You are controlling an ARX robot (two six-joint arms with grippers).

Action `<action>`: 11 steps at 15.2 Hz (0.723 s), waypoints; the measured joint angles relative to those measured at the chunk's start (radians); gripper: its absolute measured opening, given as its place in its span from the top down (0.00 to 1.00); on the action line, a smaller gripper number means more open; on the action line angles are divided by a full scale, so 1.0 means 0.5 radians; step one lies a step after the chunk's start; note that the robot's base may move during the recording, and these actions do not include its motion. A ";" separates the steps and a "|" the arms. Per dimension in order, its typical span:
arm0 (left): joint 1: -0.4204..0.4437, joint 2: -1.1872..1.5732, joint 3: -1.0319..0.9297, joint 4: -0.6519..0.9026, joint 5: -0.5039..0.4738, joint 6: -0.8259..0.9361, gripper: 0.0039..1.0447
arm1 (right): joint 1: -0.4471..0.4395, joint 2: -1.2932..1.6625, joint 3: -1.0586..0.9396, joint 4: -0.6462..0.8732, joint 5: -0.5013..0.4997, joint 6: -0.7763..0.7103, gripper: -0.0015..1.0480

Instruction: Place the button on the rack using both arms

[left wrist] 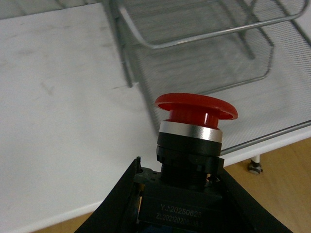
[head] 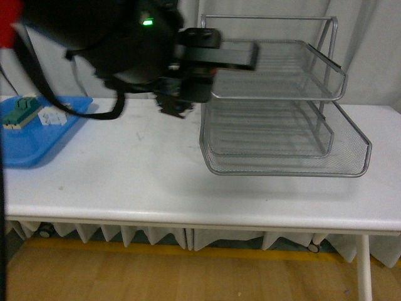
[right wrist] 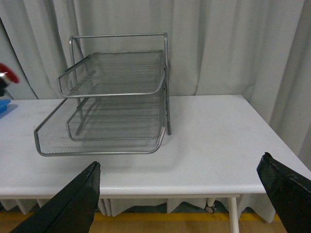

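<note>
A: Where's the button [left wrist: 195,116]?
B: In my left jaws, clamped by its black body, airborne just left of the rack [head: 285,170]. Probably light, rigid, with a slick cap. Right jaws wide, empty.

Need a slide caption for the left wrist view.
Left gripper holds the red-capped button over the table, facing the rack.

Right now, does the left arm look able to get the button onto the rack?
Probably yes: the left gripper, shut on the button, hangs close beside the rack, with nothing between them.
</note>
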 joint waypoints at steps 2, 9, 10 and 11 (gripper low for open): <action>-0.191 0.266 0.359 -0.088 0.013 0.031 0.65 | 0.000 0.000 0.000 0.000 -0.001 0.000 0.06; -0.420 1.081 1.379 -0.457 0.028 0.159 0.65 | 0.000 0.000 0.000 0.000 -0.001 0.000 0.06; -0.406 1.193 1.537 -0.555 0.004 0.189 0.65 | 0.000 0.000 0.000 0.001 -0.001 0.000 0.06; -0.381 1.289 1.690 -0.636 -0.019 0.209 0.65 | 0.000 0.000 0.000 0.001 -0.001 0.000 0.06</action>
